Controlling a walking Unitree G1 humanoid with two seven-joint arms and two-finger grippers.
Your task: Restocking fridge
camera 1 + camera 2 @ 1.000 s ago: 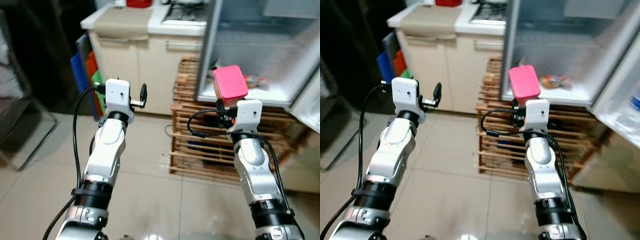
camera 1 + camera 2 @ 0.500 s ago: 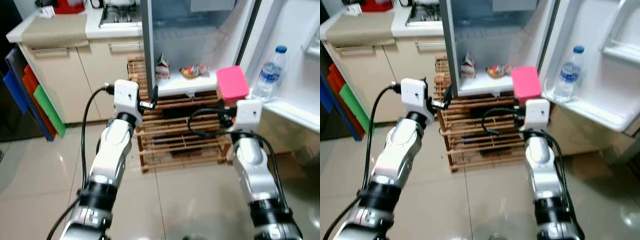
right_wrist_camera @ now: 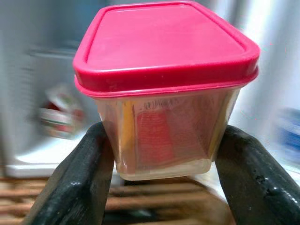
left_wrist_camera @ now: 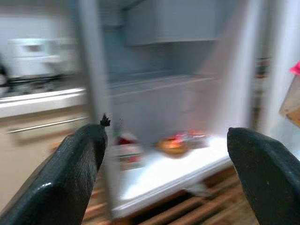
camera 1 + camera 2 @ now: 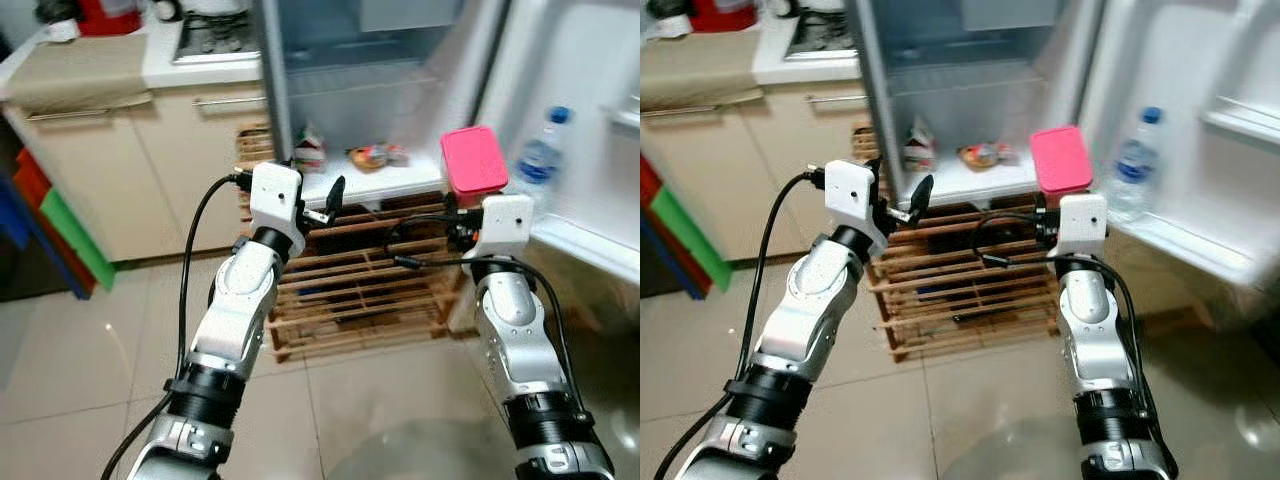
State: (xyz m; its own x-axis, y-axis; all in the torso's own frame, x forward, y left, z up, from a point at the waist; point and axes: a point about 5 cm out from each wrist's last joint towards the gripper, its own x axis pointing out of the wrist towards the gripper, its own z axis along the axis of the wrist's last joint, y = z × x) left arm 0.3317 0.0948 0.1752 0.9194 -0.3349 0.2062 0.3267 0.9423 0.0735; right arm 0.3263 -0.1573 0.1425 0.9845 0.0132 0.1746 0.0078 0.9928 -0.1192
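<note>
Clamping a clear container with pink lid (image 3: 164, 98) between its two fingers (image 3: 79, 178), right gripper (image 5: 1060, 205) holds it up in front of the open fridge (image 5: 370, 100), beside the door-shelf water bottle (image 5: 540, 155). Container contents blurry, red label inside. Left gripper (image 4: 168, 164) spread wide, empty, raised toward the fridge floor with a carton (image 5: 308, 152) and snack packet (image 5: 372, 155). Wooden pallet (image 5: 360, 270) underneath.
</note>
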